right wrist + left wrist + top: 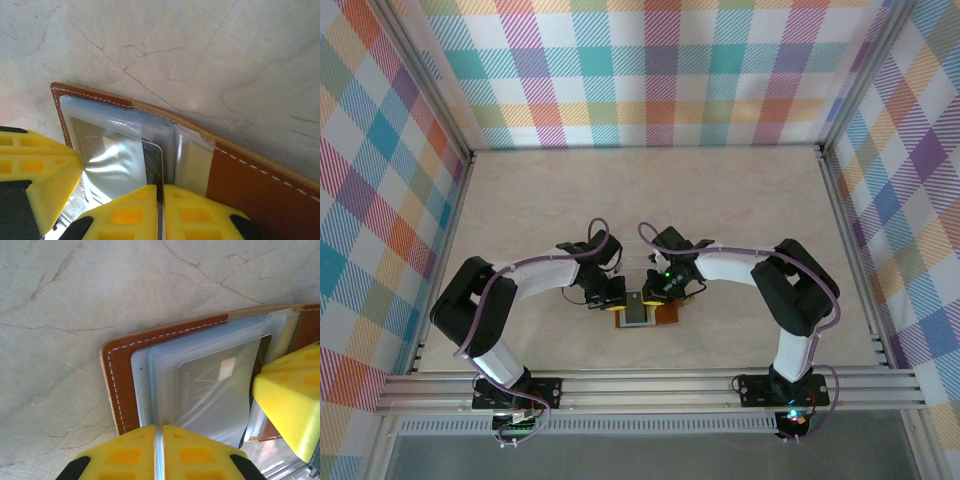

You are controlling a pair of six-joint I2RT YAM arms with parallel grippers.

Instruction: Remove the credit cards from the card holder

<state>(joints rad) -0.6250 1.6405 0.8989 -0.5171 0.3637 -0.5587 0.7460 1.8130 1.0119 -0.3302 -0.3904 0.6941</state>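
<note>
Evidently my left jaws gripped the brown leather card holder (120,375) by its pale pocket (142,390), anchoring it, while my right jaws pinched a dark thin credit card (153,160).

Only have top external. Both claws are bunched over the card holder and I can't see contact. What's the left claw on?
Observer: In the left wrist view, the left claw is shut on the edge of a translucent pocket of the open card holder. It is not on the grey card inside that pocket.
Operator: And the right claw?
Observer: In the right wrist view, the right claw is closed at the end of a dark card showing between the pocket leaves. It looks pinched.
</note>
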